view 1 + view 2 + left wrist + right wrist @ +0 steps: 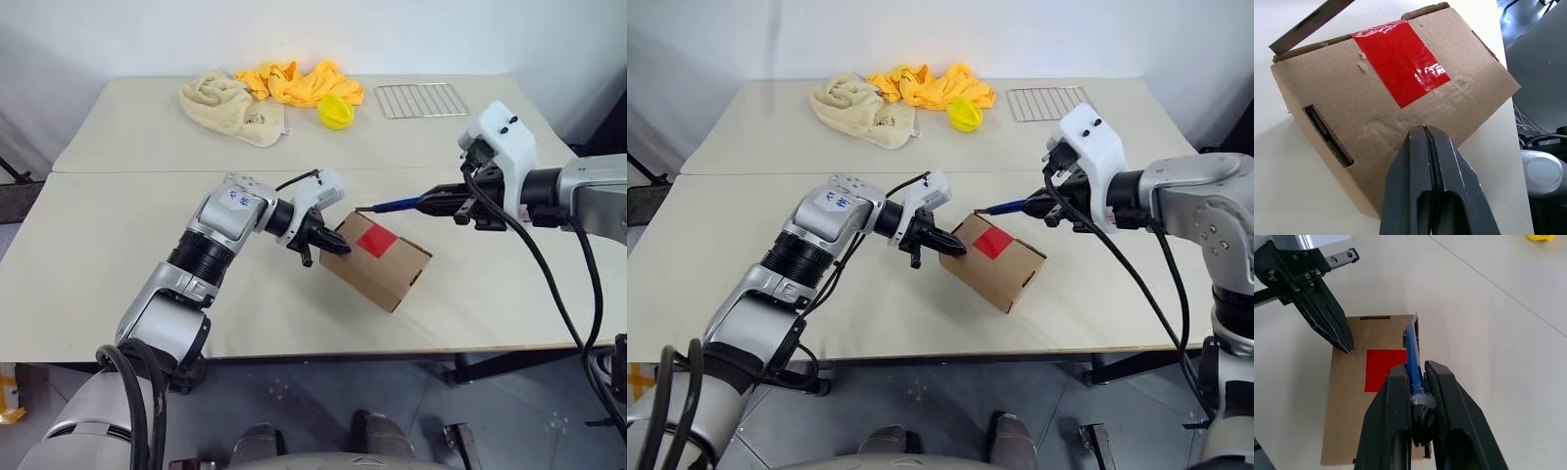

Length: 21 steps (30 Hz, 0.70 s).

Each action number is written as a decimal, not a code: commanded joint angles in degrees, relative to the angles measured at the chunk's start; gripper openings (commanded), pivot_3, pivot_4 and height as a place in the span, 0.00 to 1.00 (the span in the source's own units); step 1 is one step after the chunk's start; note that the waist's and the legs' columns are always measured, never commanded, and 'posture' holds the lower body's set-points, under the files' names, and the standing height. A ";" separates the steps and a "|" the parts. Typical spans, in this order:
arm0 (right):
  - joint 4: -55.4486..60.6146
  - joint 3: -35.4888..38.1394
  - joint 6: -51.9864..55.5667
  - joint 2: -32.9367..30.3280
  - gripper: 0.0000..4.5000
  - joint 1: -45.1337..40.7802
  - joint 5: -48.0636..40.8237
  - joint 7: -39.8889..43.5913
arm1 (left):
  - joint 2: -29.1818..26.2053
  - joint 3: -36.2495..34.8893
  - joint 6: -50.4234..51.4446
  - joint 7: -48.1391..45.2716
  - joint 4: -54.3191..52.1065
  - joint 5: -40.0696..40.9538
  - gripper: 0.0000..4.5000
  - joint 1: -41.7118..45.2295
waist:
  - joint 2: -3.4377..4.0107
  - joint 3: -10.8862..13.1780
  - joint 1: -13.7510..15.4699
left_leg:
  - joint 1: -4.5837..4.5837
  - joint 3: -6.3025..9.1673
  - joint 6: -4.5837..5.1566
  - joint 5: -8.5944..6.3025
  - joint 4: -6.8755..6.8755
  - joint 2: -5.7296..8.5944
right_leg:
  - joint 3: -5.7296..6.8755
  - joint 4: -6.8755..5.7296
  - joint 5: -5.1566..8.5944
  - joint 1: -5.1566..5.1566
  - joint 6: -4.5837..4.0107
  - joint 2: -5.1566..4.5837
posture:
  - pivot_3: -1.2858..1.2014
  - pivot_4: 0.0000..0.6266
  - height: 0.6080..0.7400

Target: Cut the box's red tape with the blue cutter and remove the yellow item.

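The small brown cardboard box (377, 261) lies nearest, toward the front edge of the pale beige worktop (88, 255), about midway along it. It sits skewed: its long axis runs from nearer the back and the left edge toward the front and the right edge, and it looks tipped, the taped face turned up and toward the back. On that face is the bright red square of tape (376, 240), laid across the seam near the box's higher end; around it the cardboard is dented and scuffed.

The left pincer (334, 244), two black fingers pressed flat together with nothing between them, points rightward and slightly down; its tip rests against the box's upper left corner, just beside the tape.

The right pincer (443, 204) is clamped on the slim blue pen-like cutter (397, 206). The cutter's long axis lies nearly level, running from the right edge toward the left, and its thin end points left, hovering above the box's back edge, close to the tape; whether it touches the cardboard cannot be told.

Farther back, a seam splits the worktop into front and rear halves. Near the back edge lie a cream towel (228, 105), a crumpled yellow-orange cloth (299, 83), a lemon-yellow ribbed ball (335, 112) just in front of the cloth, and a wire rack (422, 99) toward the back right corner. Behind stands a plain white wall (313, 34); below the front edge is grey floor (323, 392).
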<state>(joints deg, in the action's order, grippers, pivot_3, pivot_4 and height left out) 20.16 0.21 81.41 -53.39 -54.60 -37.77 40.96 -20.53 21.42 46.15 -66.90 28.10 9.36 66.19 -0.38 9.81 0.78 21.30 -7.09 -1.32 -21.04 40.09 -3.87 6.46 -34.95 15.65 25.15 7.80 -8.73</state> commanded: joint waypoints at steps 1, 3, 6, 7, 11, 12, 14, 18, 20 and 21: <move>0.71 0.29 -1.00 -1.09 0.03 0.18 -0.16 0.61 | 0.02 0.63 0.38 0.09 0.73 -1.29 0.00 0.54 | 0.00 0.00 0.00 | 0.00 0.00 0.00 0.00 0.00 0.00 | 0.00 0.00 0.00 0.00 0.00 0.00 | 0.52 0.24 1.00; 0.68 0.22 -1.07 -1.52 0.03 0.37 -0.18 0.86 | -0.01 0.59 0.41 0.07 0.82 -1.32 0.00 0.56 | 0.00 0.00 0.00 | 0.00 0.00 0.00 0.00 0.01 0.00 | 0.00 0.00 0.00 0.00 0.00 0.00 | 0.52 0.24 1.00; 0.65 -0.01 -1.28 -2.49 0.03 0.65 -0.09 1.43 | 0.04 0.48 0.32 0.22 1.10 -1.41 0.00 0.65 | 0.00 0.00 0.01 | 0.00 0.00 0.00 0.00 0.00 0.00 | 0.00 0.00 0.00 0.00 0.00 0.00 | 0.52 0.24 1.00; 0.68 -0.08 -1.33 -2.83 0.03 0.74 -0.08 1.66 | 0.05 0.46 0.33 0.27 1.13 -1.43 0.00 0.67 | 0.00 0.00 0.03 | 0.00 0.00 0.00 0.00 0.01 0.00 | 0.00 0.00 0.00 0.00 0.00 0.00 | 0.52 0.24 1.00; 0.71 -0.49 -1.52 -4.03 0.03 0.99 -0.09 2.41 | 0.13 0.36 0.32 0.39 1.42 -1.48 0.00 0.77 | 0.00 0.00 0.06 | 0.00 0.00 0.00 0.00 0.01 0.00 | -0.01 0.00 0.00 0.00 0.00 0.00 | 0.52 0.24 1.00; 0.67 -0.61 -1.62 -4.23 0.03 1.01 -0.04 2.54 | 0.16 0.34 0.30 0.42 1.54 -1.49 0.00 0.82 | 0.00 0.00 0.06 | -0.01 0.00 0.00 0.00 0.01 0.00 | -0.01 -0.01 0.00 0.00 0.00 0.00 | 0.52 0.24 1.00; 0.63 -0.70 -1.72 -4.55 0.03 1.02 -0.04 2.76 | 0.24 0.29 0.24 0.50 1.76 -1.50 0.00 0.91 | 0.00 0.00 0.06 | -0.01 0.00 0.00 0.00 0.02 0.00 | -0.01 -0.01 0.00 0.00 0.00 0.00 | 0.52 0.24 1.00; 0.24 -1.26 -1.92 -5.27 0.03 0.69 0.07 3.28 | 0.49 0.19 0.14 0.65 2.34 -1.52 0.00 1.14 | 0.00 0.00 0.20 | -0.01 0.00 0.00 0.00 0.02 0.00 | -0.01 -0.02 0.00 0.00 0.00 0.00 | 0.52 0.24 1.00; 0.07 -1.70 -2.12 -5.64 0.03 0.52 0.19 3.59 | 0.62 0.12 0.04 0.73 2.64 -1.58 0.00 1.26 | 0.00 0.00 0.31 | -0.01 0.00 0.00 0.00 0.04 0.00 | -0.01 -0.02 0.00 -0.01 0.00 0.00 | 0.52 0.24 1.00; -0.05 -1.89 -2.23 -5.79 0.03 0.44 0.25 3.73 | 0.70 0.06 0.03 0.79 2.80 -1.57 0.00 1.32 | 0.00 0.00 0.36 | -0.01 0.00 0.00 0.00 0.05 0.00 | -0.01 -0.02 0.00 -0.01 0.00 0.00 | 0.52 0.24 1.00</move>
<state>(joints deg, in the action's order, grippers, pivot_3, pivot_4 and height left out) 19.95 -1.74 79.27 -57.66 -53.56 -37.71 44.09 -19.83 21.28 46.00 -66.86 29.96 9.25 66.96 -0.38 9.80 1.14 21.29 -7.09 -1.32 -21.04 40.14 -3.87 6.45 -34.98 15.65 25.14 7.80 -8.73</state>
